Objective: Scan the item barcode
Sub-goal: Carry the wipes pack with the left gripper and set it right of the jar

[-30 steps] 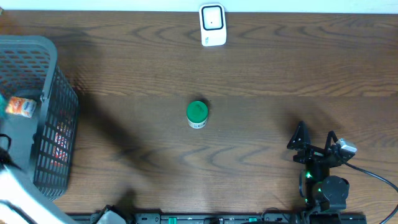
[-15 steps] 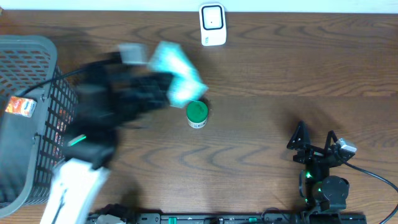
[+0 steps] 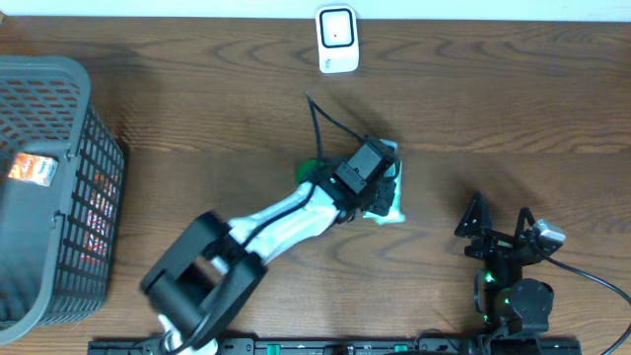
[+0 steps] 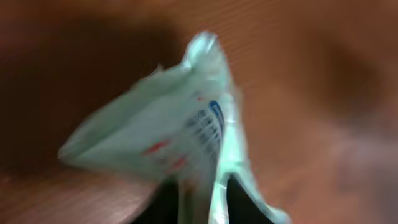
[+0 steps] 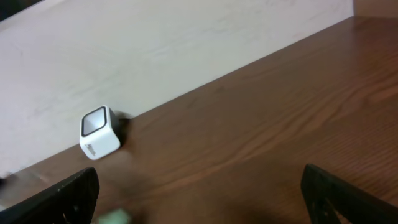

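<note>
A pale green packet [image 4: 168, 124] with blue and red print fills the blurred left wrist view, and its lower edge sits between my two dark fingers. My left gripper [image 4: 202, 206] is slightly open around it. From overhead the left gripper [image 3: 380, 192] reaches to the right of centre, with the packet [image 3: 392, 209] showing beneath it just above the table. The white scanner [image 3: 336, 39] stands at the far edge, well apart from the packet. My right gripper [image 3: 501, 212] rests open at the front right with nothing between its fingers.
A green-lidded jar [image 3: 312, 168] stands mid-table, mostly hidden behind the left arm. A grey mesh basket [image 3: 59, 69] at the left holds an orange packet [image 3: 35, 170] and other items. The scanner [image 5: 99, 132] also shows in the right wrist view, against the wall.
My left arm swung from the basket across the table to right of centre, carrying the green packet past the jar. The right arm stayed still.
</note>
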### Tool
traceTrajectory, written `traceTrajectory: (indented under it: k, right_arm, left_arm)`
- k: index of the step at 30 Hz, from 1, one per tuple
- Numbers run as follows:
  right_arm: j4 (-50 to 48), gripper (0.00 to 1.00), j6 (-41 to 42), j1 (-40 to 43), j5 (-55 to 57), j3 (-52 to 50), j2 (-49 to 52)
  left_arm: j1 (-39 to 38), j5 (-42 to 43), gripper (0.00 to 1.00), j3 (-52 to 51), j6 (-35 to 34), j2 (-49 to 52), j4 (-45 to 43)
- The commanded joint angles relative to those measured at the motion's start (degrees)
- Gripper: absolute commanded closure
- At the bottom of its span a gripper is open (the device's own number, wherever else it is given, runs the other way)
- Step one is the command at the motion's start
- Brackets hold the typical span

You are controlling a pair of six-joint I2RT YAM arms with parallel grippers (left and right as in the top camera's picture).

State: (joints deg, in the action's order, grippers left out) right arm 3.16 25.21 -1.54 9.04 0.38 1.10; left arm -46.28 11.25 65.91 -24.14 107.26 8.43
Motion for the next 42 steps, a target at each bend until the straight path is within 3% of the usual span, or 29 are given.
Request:
traceTrajectory:
  k: [1, 4, 10, 11, 15, 34, 42]
  right_arm:
    - [0.2, 0.01, -0.2, 0.0, 0.3, -0.1, -0.1]
    - [0.1, 0.01, -0.2, 0.0, 0.3, -0.1, -0.1]
    - [0.2, 0.01, -0.2, 0.0, 0.3, -0.1, -0.1]
    - [0.2, 0.01, -0.2, 0.0, 0.3, -0.1, -0.1]
    - [0.2, 0.01, -0.2, 0.0, 0.3, -0.1, -0.1]
    - [0.2, 0.01, -0.2, 0.0, 0.3, -0.1, -0.1]
    - [0.2, 0.01, -0.2, 0.0, 0.3, -0.1, -0.1]
  left_arm:
    - [0.9, -3.4, 0.45, -0.1, 0.9, 1.3, -1.1]
    - [1.7, -3.3, 0.28, 1.1, 1.0, -0.6, -0.5]
    - [3.1, -3.4, 0.29, 2.6, 1.2, -8.3, 0.4]
    - [3.3, -3.3, 0.38, 2.6, 1.1, -9.2, 0.4]
    - [3.6, -3.3, 0.92, 2.6, 1.1, -10.5, 1.4]
    - [3.6, 5.2, 0.93, 2.6, -4.7, 11.0, 1.9]
    - [5.4, 4.1, 0.93, 4.0, -3.2, 6.0, 5.8]
